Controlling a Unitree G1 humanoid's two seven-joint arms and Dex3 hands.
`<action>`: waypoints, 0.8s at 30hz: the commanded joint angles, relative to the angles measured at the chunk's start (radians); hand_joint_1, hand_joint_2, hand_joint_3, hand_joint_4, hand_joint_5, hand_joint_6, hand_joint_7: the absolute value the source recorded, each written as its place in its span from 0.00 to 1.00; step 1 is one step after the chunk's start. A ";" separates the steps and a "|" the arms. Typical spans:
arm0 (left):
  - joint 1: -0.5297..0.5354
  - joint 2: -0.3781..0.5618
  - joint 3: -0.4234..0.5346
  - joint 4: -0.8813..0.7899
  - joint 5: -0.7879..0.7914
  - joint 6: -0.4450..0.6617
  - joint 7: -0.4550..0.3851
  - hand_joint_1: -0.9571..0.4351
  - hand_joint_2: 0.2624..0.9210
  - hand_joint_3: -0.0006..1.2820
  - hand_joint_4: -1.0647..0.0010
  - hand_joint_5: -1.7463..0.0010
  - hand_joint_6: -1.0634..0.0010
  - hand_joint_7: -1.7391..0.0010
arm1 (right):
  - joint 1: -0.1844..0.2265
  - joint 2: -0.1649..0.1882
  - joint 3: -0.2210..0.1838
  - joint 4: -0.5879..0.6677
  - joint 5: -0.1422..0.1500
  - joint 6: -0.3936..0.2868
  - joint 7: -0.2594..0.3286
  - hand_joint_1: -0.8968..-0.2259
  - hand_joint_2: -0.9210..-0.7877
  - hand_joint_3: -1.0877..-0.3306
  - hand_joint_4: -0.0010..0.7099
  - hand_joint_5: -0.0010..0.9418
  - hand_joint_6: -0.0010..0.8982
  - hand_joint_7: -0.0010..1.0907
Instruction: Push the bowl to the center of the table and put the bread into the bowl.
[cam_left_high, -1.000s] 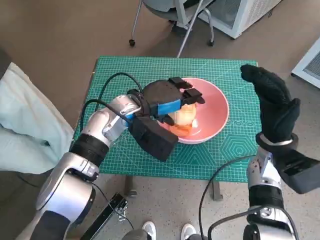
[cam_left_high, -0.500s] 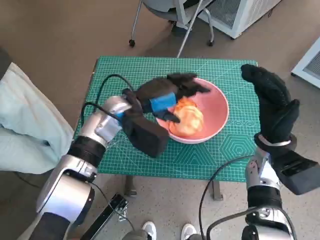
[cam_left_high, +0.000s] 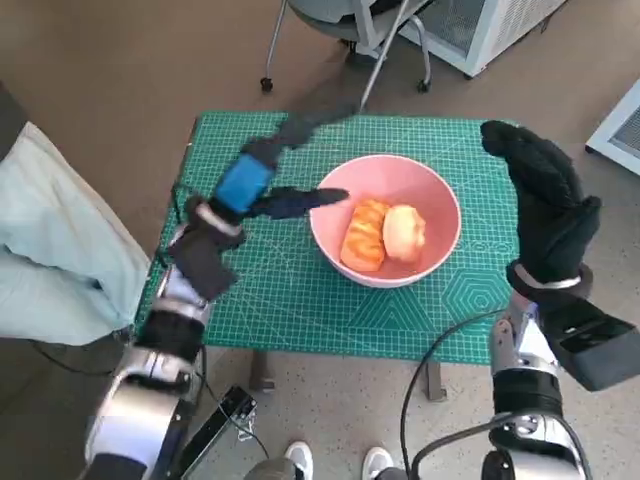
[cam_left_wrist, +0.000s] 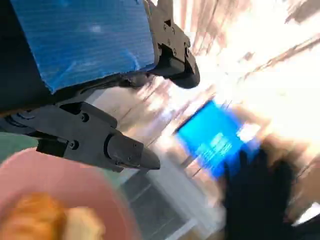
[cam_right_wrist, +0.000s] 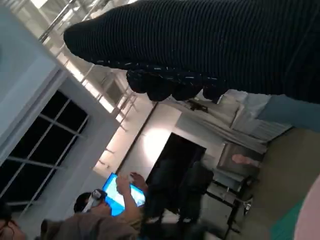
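Both steps look done: bread (cam_left_high: 383, 234) sitting in the bowl (cam_left_high: 437, 205) mid-table, left hand (cam_left_high: 262, 178) spread and empty, right hand (cam_left_high: 541, 205) flat, holding nothing.

No legible text, labels or numbers are showing; faint markings along the green cutting mat (cam_left_high: 300, 300) edge are reading too small.

The bowl (cam_left_high: 386, 218) sits on the table (cam_left_high: 270, 290), right of its middle and nearer the right edge. Two pieces of bread (cam_left_high: 384, 233) lie side by side in it. The left hand (cam_left_high: 268, 178) hangs over the far left part, just left of the bowl. The right hand (cam_left_high: 545, 205) stands at the right edge, beside the bowl.
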 joint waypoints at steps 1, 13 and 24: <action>0.099 -0.039 0.032 -0.192 -0.091 0.071 0.002 0.54 0.99 0.09 0.61 0.83 0.81 0.52 | -0.005 0.001 0.011 -0.017 -0.023 0.015 -0.026 0.44 0.00 0.40 0.49 0.00 0.03 0.74; 0.235 -0.123 0.102 -0.369 -0.365 0.218 -0.101 0.60 0.98 0.17 0.79 0.71 0.92 0.53 | -0.037 0.009 0.033 -0.030 -0.044 0.027 -0.065 0.46 0.00 0.41 0.50 0.01 0.04 0.73; 0.238 -0.125 0.157 -0.301 -0.283 0.139 -0.102 0.61 1.00 0.15 0.65 0.87 0.82 0.65 | -0.052 0.022 0.045 -0.013 -0.046 0.041 -0.082 0.47 0.00 0.42 0.50 0.01 0.06 0.72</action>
